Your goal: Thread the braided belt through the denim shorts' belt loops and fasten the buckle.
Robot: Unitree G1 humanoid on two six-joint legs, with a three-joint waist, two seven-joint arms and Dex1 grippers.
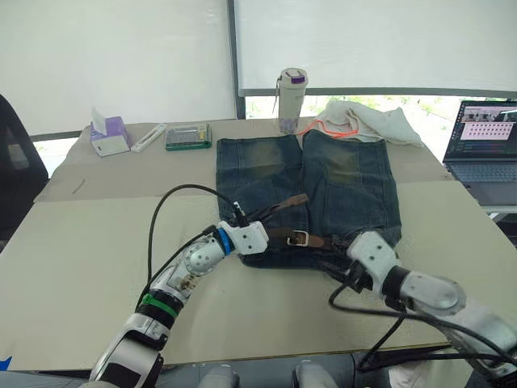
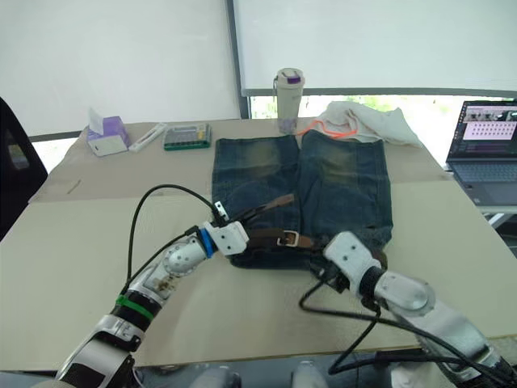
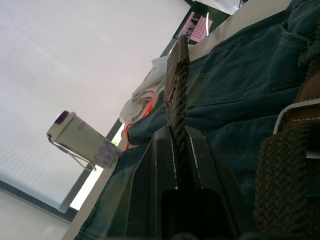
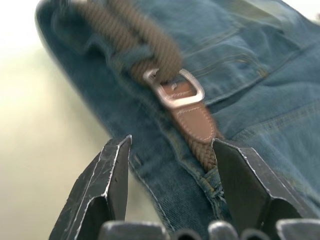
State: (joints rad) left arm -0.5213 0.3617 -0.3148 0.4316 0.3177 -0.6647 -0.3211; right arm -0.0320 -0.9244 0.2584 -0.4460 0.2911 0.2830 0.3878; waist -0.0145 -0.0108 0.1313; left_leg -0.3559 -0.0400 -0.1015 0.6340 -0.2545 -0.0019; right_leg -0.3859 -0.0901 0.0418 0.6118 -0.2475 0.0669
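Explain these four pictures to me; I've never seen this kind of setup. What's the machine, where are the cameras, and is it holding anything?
It is a two-armed humanoid robot working at a table. The two wide pictures come from a stereo camera on its head, looking down over both arms. The other two come from cameras on its wrists, looking along each gripper's two black fingers. On the table lie denim shorts with a braided belt along the waistband, its buckle near the middle. The left gripper is shut on the belt's free end. The right gripper is open, just short of the buckle. Farther back are a tissue box, a calculator, a bottle, a white cloth and a laptop.
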